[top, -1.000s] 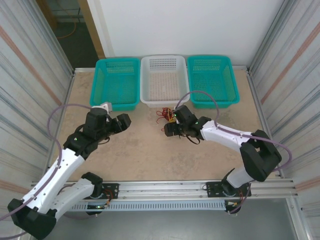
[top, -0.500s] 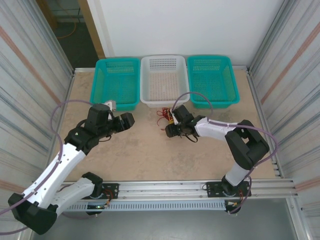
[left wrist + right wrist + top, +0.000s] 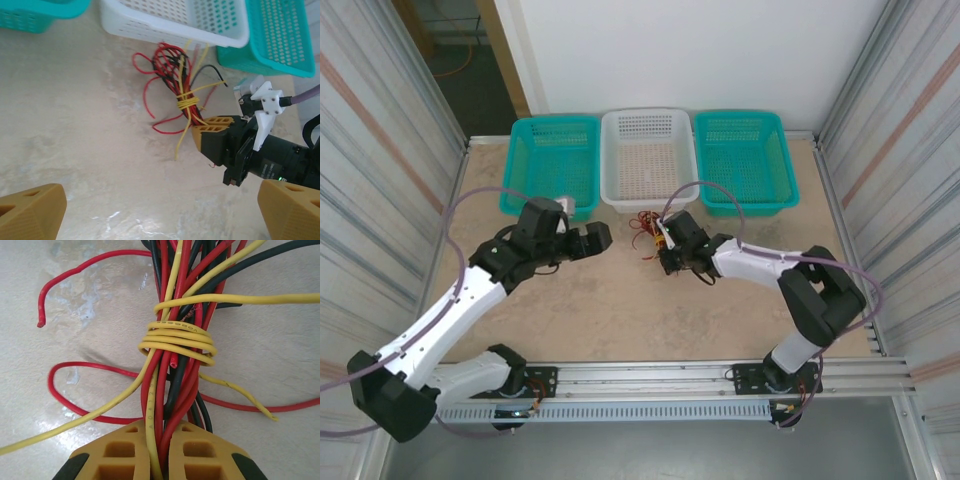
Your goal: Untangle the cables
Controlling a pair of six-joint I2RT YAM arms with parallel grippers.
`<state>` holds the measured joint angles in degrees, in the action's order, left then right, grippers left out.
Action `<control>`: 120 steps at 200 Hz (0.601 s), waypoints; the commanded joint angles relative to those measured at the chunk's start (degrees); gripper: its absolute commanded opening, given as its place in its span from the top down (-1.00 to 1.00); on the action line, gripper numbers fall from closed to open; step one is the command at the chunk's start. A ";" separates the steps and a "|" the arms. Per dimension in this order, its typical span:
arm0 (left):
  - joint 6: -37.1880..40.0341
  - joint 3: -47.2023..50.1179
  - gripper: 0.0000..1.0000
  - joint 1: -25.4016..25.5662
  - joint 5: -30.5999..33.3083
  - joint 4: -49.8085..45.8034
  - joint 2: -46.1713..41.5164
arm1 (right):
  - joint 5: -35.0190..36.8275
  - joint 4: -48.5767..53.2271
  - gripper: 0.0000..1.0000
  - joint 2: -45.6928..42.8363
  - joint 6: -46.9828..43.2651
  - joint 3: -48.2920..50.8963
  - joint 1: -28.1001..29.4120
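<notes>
The top camera is looking down on the whole worktop [image 3: 620, 300], far above the cables [image 3: 650, 226]. Both wrist cameras are facing those cables: the left from nearby, the right almost touching.

We see glossy plastic-sheathed cables [image 3: 172, 335], matt ochre plastic fingers [image 3: 125, 455], a white plastic lattice basket [image 3: 165, 27], a smooth, faintly shiny tabletop [image 3: 75, 125]

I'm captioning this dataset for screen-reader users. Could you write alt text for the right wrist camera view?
The right gripper, seen close up, is shut on a bundle of red, yellow and black cables. Just beyond its fingertips a yellow cable coils several times around the bundle, and loose red ends curl over the pale tabletop.
</notes>
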<state>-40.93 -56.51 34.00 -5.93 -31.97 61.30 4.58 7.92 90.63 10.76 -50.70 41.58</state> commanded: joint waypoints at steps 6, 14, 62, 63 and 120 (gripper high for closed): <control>-6.14 -3.52 -0.97 3.24 -0.31 4.00 2.65 | 4.80 0.57 1.00 -7.73 -5.67 -0.23 3.46; -8.23 -4.21 -0.97 3.65 0.00 4.26 3.34 | 6.67 1.00 1.00 -9.45 -7.11 -0.36 4.90; -15.65 -8.77 -0.97 3.75 0.37 2.16 7.44 | 15.63 2.89 1.00 -16.31 -14.48 -2.20 12.64; -15.71 -8.87 -0.97 3.77 0.38 2.12 7.52 | 15.77 2.93 1.00 -16.38 -14.60 -2.25 12.82; -21.62 -7.76 -0.97 3.43 -0.40 3.26 9.58 | 22.01 2.65 1.00 -18.65 -20.16 -4.73 20.46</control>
<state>-58.54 -64.38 37.58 -6.02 -29.74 70.37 21.50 11.29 73.80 -4.95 -52.60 59.64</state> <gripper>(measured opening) 0.987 0.105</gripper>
